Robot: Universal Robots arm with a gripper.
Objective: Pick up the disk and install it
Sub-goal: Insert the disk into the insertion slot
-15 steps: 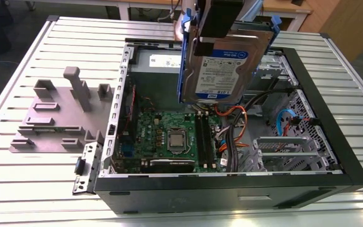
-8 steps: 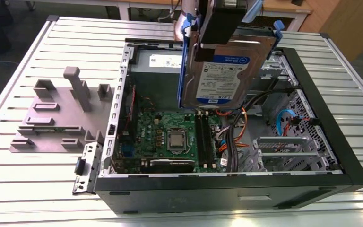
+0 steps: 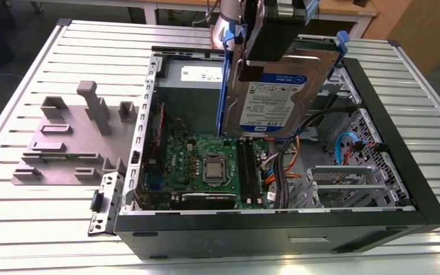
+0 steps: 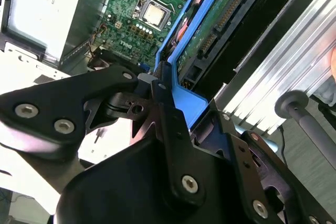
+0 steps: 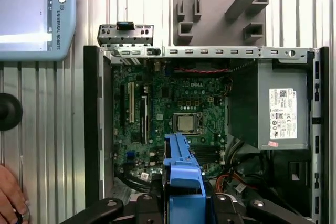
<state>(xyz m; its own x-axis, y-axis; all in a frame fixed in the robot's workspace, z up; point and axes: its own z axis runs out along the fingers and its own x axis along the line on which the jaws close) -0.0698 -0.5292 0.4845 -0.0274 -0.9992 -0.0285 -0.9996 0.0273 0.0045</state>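
Exterior view: the disk (image 3: 270,100) hangs on edge in the upper middle of the frame, label toward the camera. Its lower edge is over the open case (image 3: 403,189), above the motherboard (image 3: 204,166). It is well apart from the holder (image 3: 67,143), the grey block lying on the table (image 3: 21,229) at the exterior view's left. By this the pick-up looks done. The install is not: as far as can be seen the disk touches no part of the case, and it sits in no bay. The metal cage (image 3: 342,183) at the lower right of the frame has no drive in it.

The tool (image 3: 275,48) comes down from the top edge of the frame and grips the disk at its upper end. In the second wrist view the tool (image 4: 165,90) is pressed together on the blue frame of the disk (image 4: 210,24), one black finger (image 4: 157,85) lying flat against the blue rim, the green circuit side turned to the camera. In the first wrist view the disk (image 5: 184,171) shows edge-on as a blue strip between the linkages of the tool (image 5: 184,205), with the motherboard (image 5: 173,114) beyond it. A person's hand (image 5: 8,198) rests on the table, well apart from the case.
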